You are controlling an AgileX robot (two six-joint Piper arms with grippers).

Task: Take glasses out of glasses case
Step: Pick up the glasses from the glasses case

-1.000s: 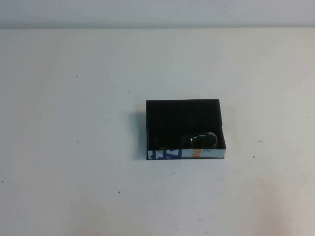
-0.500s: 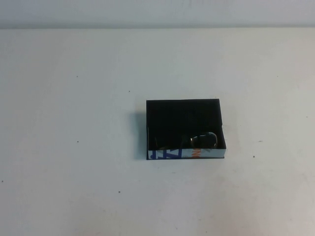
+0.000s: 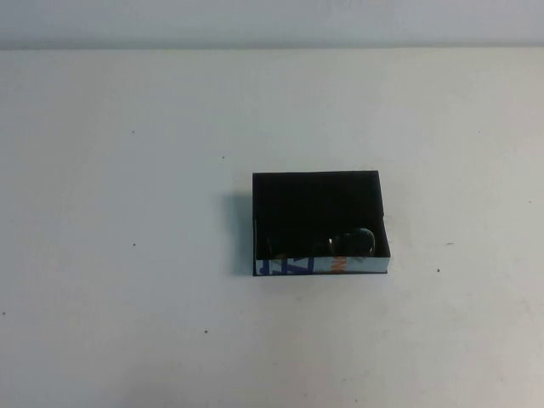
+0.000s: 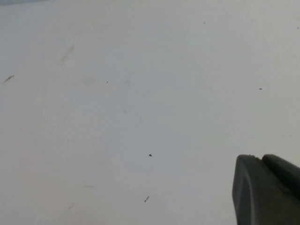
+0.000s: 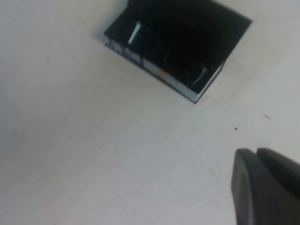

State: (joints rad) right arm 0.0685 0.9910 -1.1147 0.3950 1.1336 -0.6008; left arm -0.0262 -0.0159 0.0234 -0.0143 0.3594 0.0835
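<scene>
The black glasses case (image 3: 319,204) stands open near the middle of the white table, its white front wall (image 3: 321,265) printed in blue and orange. The dark glasses (image 3: 350,242) lie inside, against the front wall. The case (image 5: 187,28) and the glasses (image 5: 154,51) also show in the right wrist view. Neither arm appears in the high view. My right gripper (image 5: 257,154) is shut and empty, above bare table short of the case. My left gripper (image 4: 258,159) is shut and empty over bare table, with no object in its view.
The white table (image 3: 127,255) carries only small dark specks around the case. A pale wall runs along the table's far edge (image 3: 272,47).
</scene>
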